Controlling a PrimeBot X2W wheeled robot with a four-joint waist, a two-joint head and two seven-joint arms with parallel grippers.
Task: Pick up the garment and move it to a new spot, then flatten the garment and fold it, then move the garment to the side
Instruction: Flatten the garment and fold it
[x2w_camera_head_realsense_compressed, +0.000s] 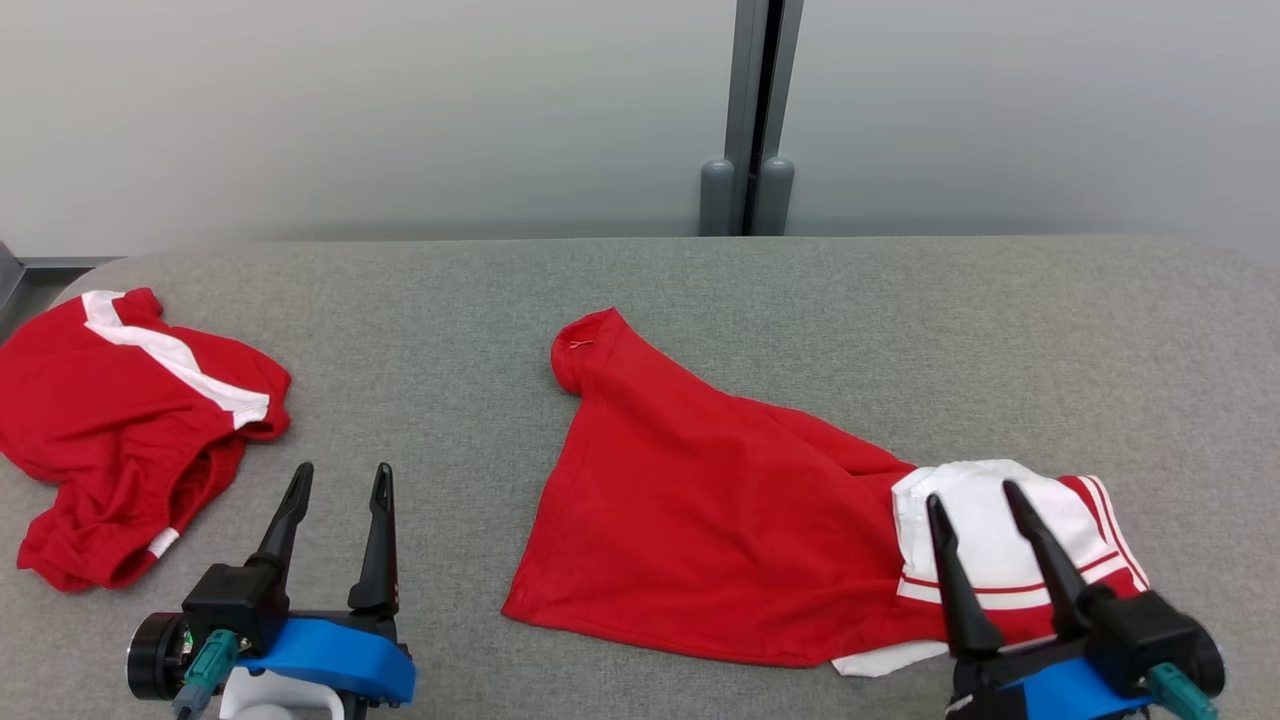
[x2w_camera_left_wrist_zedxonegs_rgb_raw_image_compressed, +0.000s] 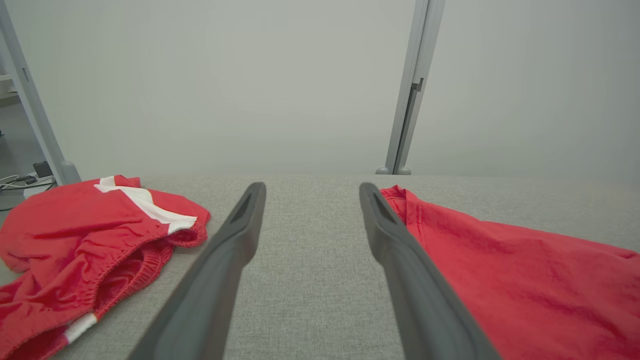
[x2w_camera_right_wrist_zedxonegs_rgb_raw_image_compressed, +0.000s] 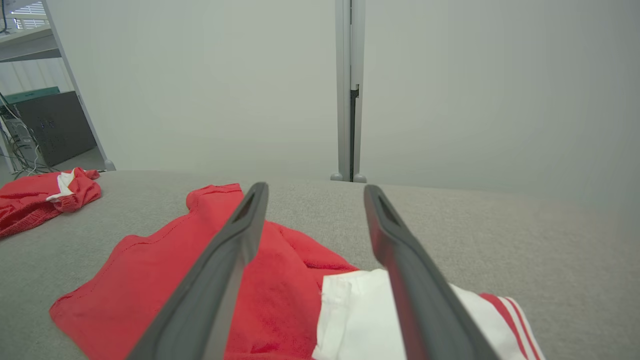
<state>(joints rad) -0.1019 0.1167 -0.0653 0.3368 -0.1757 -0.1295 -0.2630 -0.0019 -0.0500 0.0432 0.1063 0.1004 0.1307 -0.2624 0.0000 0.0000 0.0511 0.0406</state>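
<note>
The garment (x2w_camera_head_realsense_compressed: 720, 510) is laid rumpled, so flattening is judged due. The left gripper (x2w_camera_head_realsense_compressed: 343, 470) and right gripper (x2w_camera_head_realsense_compressed: 972, 493) are held wide, empty (its folded white end must be drawn flat).

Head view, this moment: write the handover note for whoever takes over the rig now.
Left gripper: open, empty, over the bare grey table.
Right gripper: open, empty, above the white striped end of the red shirt.
Shirt: mid-table, partly spread, creased, its white end bunched.
Second red garment: crumpled at the table's left edge.
Done: the shirt seems laid down.
Left: flatten, fold, move aside.
</note>
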